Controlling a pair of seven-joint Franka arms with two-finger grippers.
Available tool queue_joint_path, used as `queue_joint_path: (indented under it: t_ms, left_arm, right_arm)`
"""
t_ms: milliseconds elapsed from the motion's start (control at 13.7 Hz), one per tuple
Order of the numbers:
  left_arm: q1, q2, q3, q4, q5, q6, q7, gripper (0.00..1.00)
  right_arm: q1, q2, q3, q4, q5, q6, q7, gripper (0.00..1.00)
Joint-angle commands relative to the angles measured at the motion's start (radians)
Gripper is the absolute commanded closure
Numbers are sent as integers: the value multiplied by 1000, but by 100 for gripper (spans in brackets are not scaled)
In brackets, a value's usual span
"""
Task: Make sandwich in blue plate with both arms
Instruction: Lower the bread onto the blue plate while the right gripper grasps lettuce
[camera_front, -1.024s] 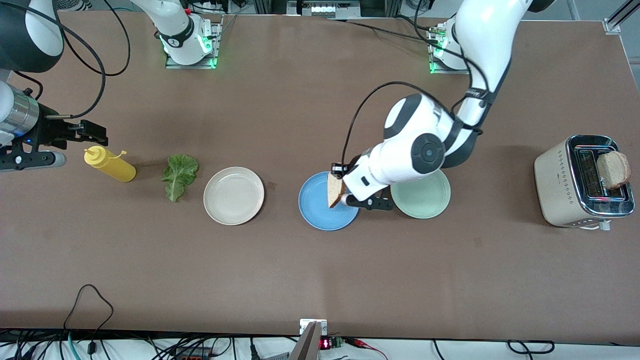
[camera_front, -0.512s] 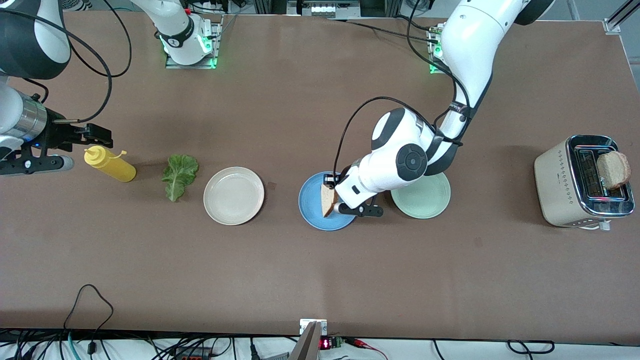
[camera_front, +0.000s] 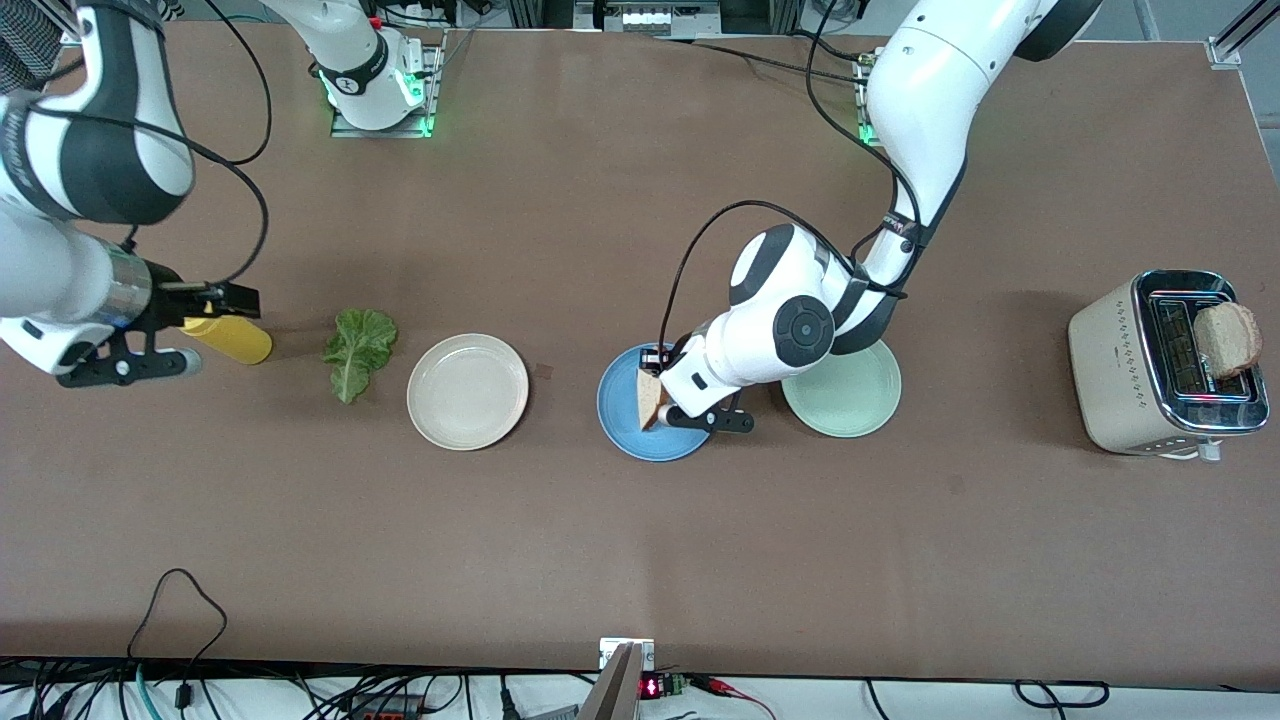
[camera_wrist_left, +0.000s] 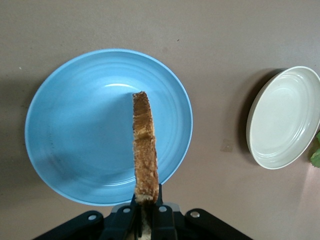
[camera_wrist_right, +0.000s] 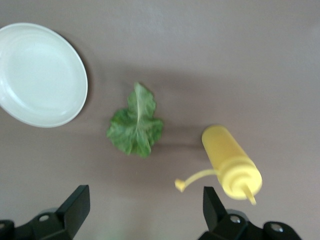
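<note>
The left gripper (camera_wrist_left: 146, 220) is clamped on the lower edge of a bread slice (camera_front: 651, 398), holding it on edge over the blue plate (camera_front: 620, 420), probably so it can tip down flat as the sandwich's base. The plate sits mid-worktop, bare, between the beige plate (camera_front: 467, 391) at its 9 o'clock and the pale green plate (camera_front: 850, 400) at its 3 o'clock. The slice looks light tan with a browner crust. The lettuce leaf (camera_front: 357, 350) lies farther toward the right arm's end, beside the mustard bottle (camera_front: 232, 340). The right gripper (camera_wrist_right: 145, 212) hangs wide open and empty over that bottle, seemingly heading for the leaf. A second slice (camera_front: 1226, 338) stands in the toaster (camera_front: 1110, 365).
</note>
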Motion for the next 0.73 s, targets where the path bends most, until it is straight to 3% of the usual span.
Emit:
queue_joint_path:
  t_ms: [0, 293, 659]
  left_arm:
    - [-13, 6, 10, 18, -27, 9, 2, 97]
    - [-33, 12, 10, 17, -75, 56, 7, 97]
    - [-33, 26, 12, 15, -67, 59, 22, 92]
  right_arm:
    - [13, -16, 2, -143, -2, 183, 8, 0]
    - [20, 3, 4, -337, 4, 498, 69, 0]
    - [62, 104, 4, -357, 6, 620, 231, 0]
